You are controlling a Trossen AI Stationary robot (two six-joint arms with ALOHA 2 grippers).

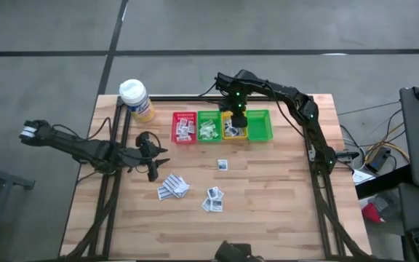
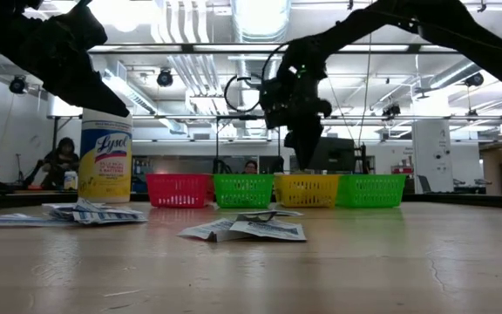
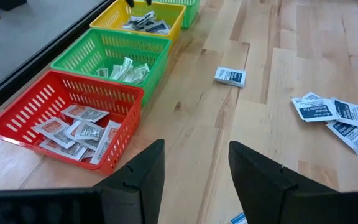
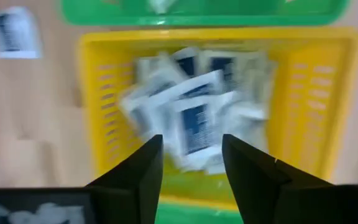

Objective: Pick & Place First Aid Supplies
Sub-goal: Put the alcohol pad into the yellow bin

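toward the near edge of the wooden surface (image 1: 268,204), two loose heaps of white sachets are seen: one heap (image 1: 173,188) left of the middle and a second heap (image 1: 213,199) just beside it, nearer the middle. a single sachet (image 1: 223,165) lies apart from them, between the heaps and the bins. the left gripper (image 1: 153,156) is held over the left half of the surface, near the first heap, with its fingers spread and nothing between them; in the left wrist view the gap between the two dark fingers (image 3: 143,177) is bare wood.

along the far edge a row of four bins is set side by side, touching: a red bin (image 1: 184,128) with white and red-printed sachets in it, a green bin (image 1: 209,127) with pale packets, a yellow bin (image 1: 230,132) and a second green bin (image 1: 260,125). the right gripper (image 1: 236,119) is held above the yellow bin, its fingers parted and released; in the right wrist view a pile of blue-printed sachets (image 4: 191,124) is seen lying inside the yellow bin below the fingers, blurred. whether any sachet is touched cannot be told.

at the far left corner a white-capped yellow bottle (image 1: 137,100) stands upright, just beside the red bin.
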